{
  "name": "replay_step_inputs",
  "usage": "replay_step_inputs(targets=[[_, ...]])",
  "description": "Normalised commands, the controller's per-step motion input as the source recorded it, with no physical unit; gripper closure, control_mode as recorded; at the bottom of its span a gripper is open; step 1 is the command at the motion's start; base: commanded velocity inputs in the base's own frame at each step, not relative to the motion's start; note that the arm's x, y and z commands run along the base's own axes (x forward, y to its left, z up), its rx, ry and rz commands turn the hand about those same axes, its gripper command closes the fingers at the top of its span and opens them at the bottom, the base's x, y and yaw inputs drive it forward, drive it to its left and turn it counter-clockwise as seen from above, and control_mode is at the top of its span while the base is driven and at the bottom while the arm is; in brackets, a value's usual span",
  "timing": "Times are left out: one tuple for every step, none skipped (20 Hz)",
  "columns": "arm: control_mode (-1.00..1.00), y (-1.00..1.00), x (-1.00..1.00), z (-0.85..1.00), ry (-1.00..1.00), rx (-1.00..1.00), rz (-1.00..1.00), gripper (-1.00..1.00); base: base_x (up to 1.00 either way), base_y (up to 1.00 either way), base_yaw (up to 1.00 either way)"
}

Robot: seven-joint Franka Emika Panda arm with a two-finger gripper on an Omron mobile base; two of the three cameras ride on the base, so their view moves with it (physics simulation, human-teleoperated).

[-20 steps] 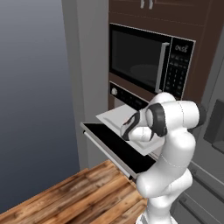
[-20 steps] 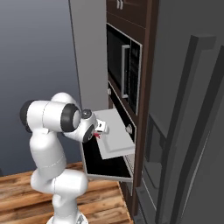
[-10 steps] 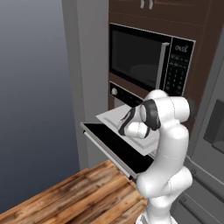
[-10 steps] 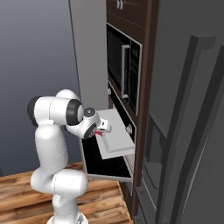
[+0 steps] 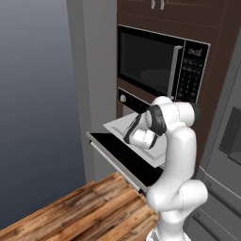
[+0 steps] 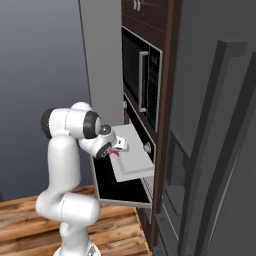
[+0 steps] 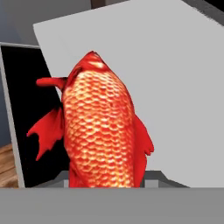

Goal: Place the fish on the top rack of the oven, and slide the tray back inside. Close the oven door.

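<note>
Below the microwave (image 5: 160, 66) I have the oven (image 5: 136, 101) standing open, its door (image 5: 123, 157) dropped flat and the pale tray (image 6: 131, 159) pulled out over it. That much of the job looks ready: the rack is out and waiting. What I judge is left is everything else: the fish is not yet set down, the tray is not pushed back in, and the door is not shut.

My gripper (image 6: 118, 147) is over the near part of the tray, closed tight on the fish (image 7: 101, 131), which I see from the hand camera hanging nose-away with its red fins spread, part over the grey sheet and part over the dark door. From the right base camera only a red sliver of it shows at the fingers. I cannot tell whether it touches the tray or hangs just above it.

As for writing, the microwave's keypad panel has a small white clock readout at its top and rows of buttons, all too blurred for me to read. Nothing legible on the oven's knob strip.
</note>
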Motion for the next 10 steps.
replay_step_inputs(targets=[[-1.00, -0.13, 0.31, -0.28, 0.00, 0.00, 0.00, 1.00, 0.00, 0.00, 0.00], [-1.00, -0.12, 0.30, -0.29, -0.01, 0.00, 0.00, 1.00, 0.00, 0.00, 0.00], [-1.00, -0.11, 0.30, -0.29, -0.01, 0.00, 0.00, 1.00, 0.00, 0.00, 0.00], [-1.00, -0.12, 0.31, -0.29, 0.00, 0.00, 0.00, 1.00, 0.00, 0.00, 0.00], [-1.00, -0.11, 0.31, -0.30, 0.00, 0.00, 0.00, 1.00, 0.00, 0.00, 0.00], [-1.00, -0.11, 0.30, -0.30, -0.01, 0.00, 0.00, 1.00, 0.00, 0.00, 0.00], [-1.00, -0.11, 0.31, -0.30, -0.01, 0.00, 0.00, 1.00, 0.00, 0.00, 0.00], [-1.00, -0.08, 0.32, -0.29, -0.01, 0.00, 0.00, 1.00, 0.00, 0.00, 0.00], [-1.00, -0.08, 0.33, -0.29, -0.01, 0.00, 0.00, 1.00, 0.00, 0.00, 0.00], [-1.00, -0.09, 0.34, -0.29, -0.01, 0.00, 0.00, 1.00, 0.00, 0.00, 0.00]])
